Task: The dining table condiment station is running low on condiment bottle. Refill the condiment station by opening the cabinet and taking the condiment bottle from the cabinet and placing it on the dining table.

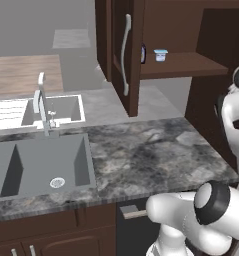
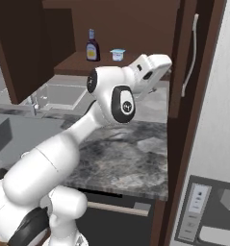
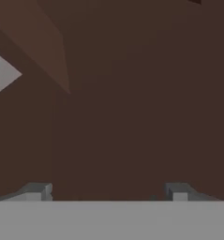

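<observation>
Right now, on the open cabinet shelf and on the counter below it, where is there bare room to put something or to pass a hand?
Cabinet shelf: bare to the right of the small white cup. Crowded at the left, where the condiment bottle stands beside the cup. Counter: bare stone between the sink and the right edge.

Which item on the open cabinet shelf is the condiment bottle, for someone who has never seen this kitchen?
Find the tall dark brown cabinet above the stone counter, its doors swung open. On its shelf stand two small things. The condiment bottle is the left one in the right base view: taller, dark, narrow-necked, with a pale label, unlike the short white cup with a blue rim beside it.
</observation>
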{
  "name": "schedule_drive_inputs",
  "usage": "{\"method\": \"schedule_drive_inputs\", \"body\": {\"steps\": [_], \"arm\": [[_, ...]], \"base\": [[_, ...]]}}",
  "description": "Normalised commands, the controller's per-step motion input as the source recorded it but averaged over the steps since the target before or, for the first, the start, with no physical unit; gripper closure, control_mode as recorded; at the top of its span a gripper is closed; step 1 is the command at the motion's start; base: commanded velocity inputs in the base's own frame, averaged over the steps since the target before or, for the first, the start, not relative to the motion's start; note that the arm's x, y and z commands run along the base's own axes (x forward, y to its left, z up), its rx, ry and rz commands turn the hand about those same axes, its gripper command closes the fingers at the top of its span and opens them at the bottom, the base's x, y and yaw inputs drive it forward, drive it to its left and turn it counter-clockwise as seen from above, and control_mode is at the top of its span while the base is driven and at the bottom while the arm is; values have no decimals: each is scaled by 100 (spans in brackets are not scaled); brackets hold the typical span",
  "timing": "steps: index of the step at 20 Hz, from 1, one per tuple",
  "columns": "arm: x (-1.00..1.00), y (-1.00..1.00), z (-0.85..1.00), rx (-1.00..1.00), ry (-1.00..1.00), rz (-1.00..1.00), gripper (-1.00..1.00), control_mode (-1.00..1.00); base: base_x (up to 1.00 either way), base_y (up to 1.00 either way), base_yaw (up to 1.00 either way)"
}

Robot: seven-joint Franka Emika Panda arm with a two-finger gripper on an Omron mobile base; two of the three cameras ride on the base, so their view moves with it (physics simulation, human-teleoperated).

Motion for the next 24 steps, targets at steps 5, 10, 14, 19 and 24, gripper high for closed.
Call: {"method": "schedule_drive_inputs", "body": {"steps": [5, 10, 14, 19, 24], "arm": [[0, 80, 0, 27, -7, -3, -100, -100], [2, 73, 0, 44, -11, 0, -100, -100], [10, 78, 0, 48, -14, 3, -100, -100], [27, 78, 0, 47, -20, 18, -100, -100], [27, 71, 0, 36, -37, 20, -100, -100]], "base": [[0, 0, 0], [0, 0, 0], [0, 0, 0], [0, 0, 0], [0, 0, 0]]}}
